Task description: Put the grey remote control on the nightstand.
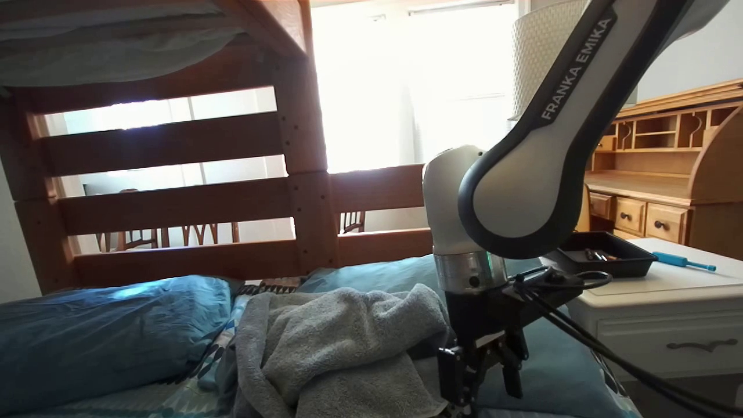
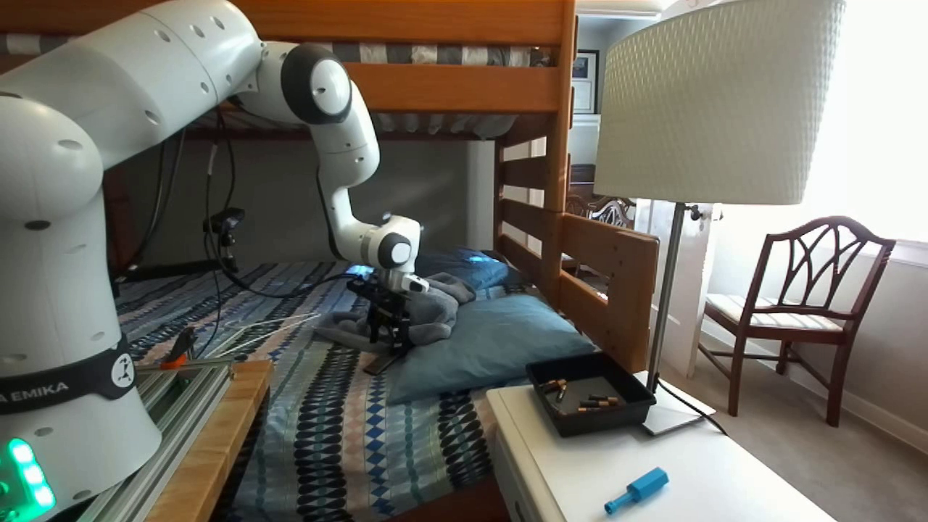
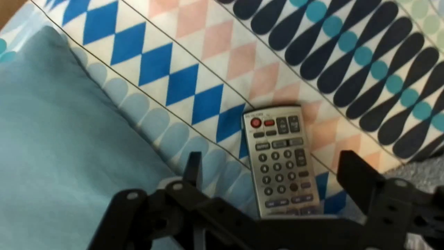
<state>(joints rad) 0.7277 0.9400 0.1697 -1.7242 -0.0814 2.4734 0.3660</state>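
Note:
The grey remote control (image 3: 277,163) lies face up on the patterned bedspread, its lower end hidden behind the gripper body in the wrist view. My gripper (image 3: 270,161) is open, one finger on each side of the remote with a gap to both edges. In an exterior view the remote (image 2: 383,362) shows as a dark strip just below the gripper (image 2: 388,338), beside the pillow. The white nightstand (image 2: 696,478) stands beside the bed, in both exterior views. From the remaining angle the gripper (image 1: 482,383) hangs low over the bed, and the remote is hidden there.
A blue pillow (image 2: 486,341) and a crumpled grey towel (image 1: 354,342) lie close to the gripper. On the nightstand are a black tray (image 2: 591,391) with batteries, a blue tool (image 2: 638,491) and a lamp (image 2: 714,109). A wooden bed rail (image 2: 605,283) rises behind the pillow.

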